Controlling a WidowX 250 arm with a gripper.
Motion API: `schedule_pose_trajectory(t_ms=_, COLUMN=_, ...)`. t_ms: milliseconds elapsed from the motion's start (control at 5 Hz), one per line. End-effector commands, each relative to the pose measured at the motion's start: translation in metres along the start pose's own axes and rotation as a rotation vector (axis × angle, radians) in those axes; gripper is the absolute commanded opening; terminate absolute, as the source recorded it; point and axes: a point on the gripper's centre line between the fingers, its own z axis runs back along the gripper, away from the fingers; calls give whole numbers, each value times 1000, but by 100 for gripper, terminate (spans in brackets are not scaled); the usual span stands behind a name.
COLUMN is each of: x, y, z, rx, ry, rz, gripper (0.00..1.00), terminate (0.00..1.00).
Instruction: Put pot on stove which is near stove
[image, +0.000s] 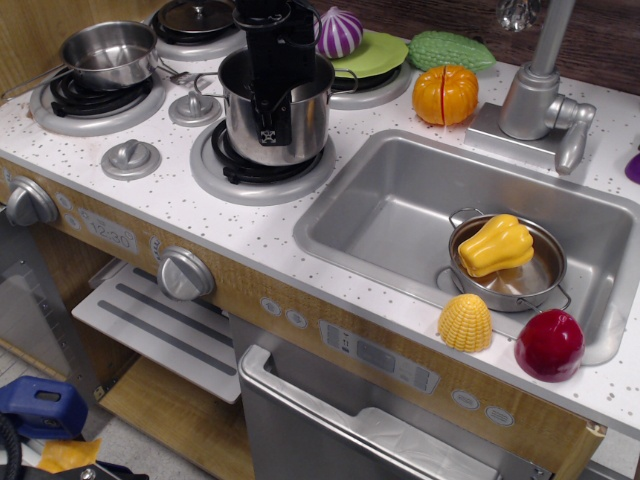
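Note:
The tall shiny steel pot (304, 122) stands upright on the front middle stove burner (216, 176), whose black coil shows around the pot's base. My black gripper (273, 92) comes down from above and is shut on the pot's near rim. One finger (267, 112) lies against the outer wall and the other reaches inside the pot. The pot's inside is mostly hidden by the gripper.
A rounded saucepan (108, 51) sits on the left burner. Two grey knobs (130, 158) (193, 108) lie beside the burners. Behind are a purple onion (340, 30), a green plate (372, 53) and an orange pumpkin (445, 95). The sink (400, 200) at right holds a small pan (540, 282) with a yellow pepper.

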Motion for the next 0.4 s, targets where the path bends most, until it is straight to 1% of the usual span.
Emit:
schedule_pose_trajectory(t_ms=0, x=-2, y=9, z=29, rx=80, ry=-22, rz=0, gripper=100, terminate=0)
schedule_pose_trajectory(t_ms=200, x=-2, y=9, z=29, rx=80, ry=-22, rz=0, gripper=100, terminate=100)
